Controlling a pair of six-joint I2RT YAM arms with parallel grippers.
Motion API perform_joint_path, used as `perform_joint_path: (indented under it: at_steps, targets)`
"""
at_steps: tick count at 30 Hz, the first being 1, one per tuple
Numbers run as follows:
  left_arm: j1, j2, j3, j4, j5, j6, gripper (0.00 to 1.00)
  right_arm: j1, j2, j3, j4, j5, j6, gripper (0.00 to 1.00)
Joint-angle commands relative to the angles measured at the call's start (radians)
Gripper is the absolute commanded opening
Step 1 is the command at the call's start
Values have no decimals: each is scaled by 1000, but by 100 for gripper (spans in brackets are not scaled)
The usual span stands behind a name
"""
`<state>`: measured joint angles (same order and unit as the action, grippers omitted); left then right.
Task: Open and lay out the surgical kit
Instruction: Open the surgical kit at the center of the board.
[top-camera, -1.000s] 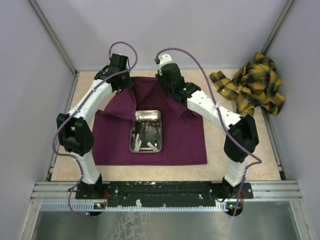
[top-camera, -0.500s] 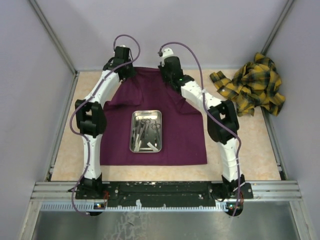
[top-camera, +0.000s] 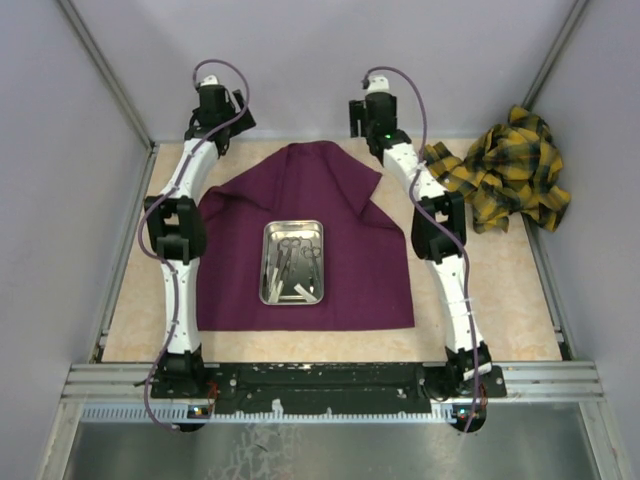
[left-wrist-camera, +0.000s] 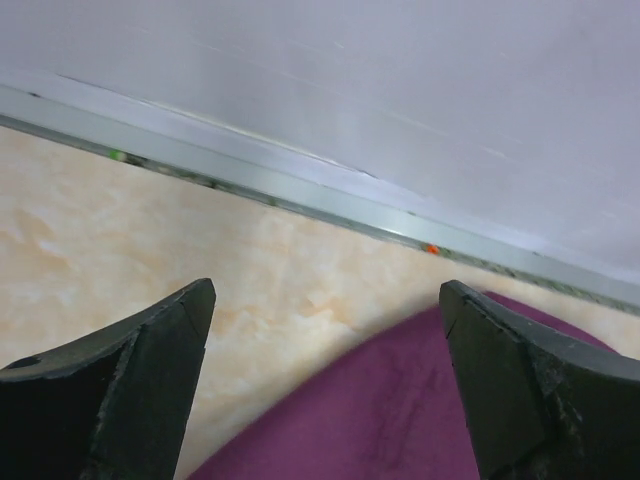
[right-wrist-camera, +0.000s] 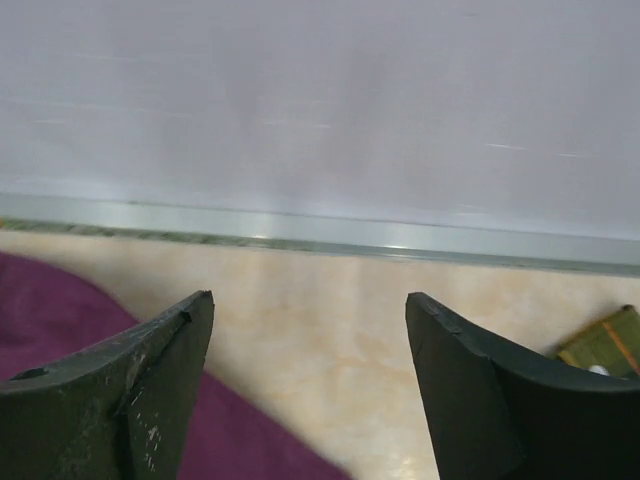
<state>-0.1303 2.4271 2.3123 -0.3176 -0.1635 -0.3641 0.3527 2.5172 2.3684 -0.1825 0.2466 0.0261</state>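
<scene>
Since the left hand (top-camera: 213, 105) and right hand (top-camera: 372, 112) have released the far flap and gape wide, the cloth wrap (top-camera: 345, 270) lies spread on the surface (top-camera: 490, 300), steel tray (top-camera: 292, 232) bared at its centre, unwrapping seemingly done.

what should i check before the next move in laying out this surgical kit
1. Left gripper open, holding nothing: ok.
2. Right gripper open, holding nothing: ok.
3. Purple cloth spread flat: not ok, its far right part is folded over.
4. Steel tray uncovered, on the cloth: ok.
5. Scissors laid out of the tray: not ok, they lie inside it.
6. Plaid fabric apart from the purple cloth: ok.
</scene>
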Motion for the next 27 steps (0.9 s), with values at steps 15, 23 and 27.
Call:
perform_joint_path:
  at_steps: [15,23,27]
  targets:
    - [-4,-293,-326,-97,13,-101,100,-51,-267,-287,-115,-206,159,71]
    - [-9,-482,-659,-78,69,-130,99,-52,-334,-427,-211,-282,256,70]
    - [-9,-558,-776,-76,84,-135,99,-55,-347,-487,-238,-281,331,70]
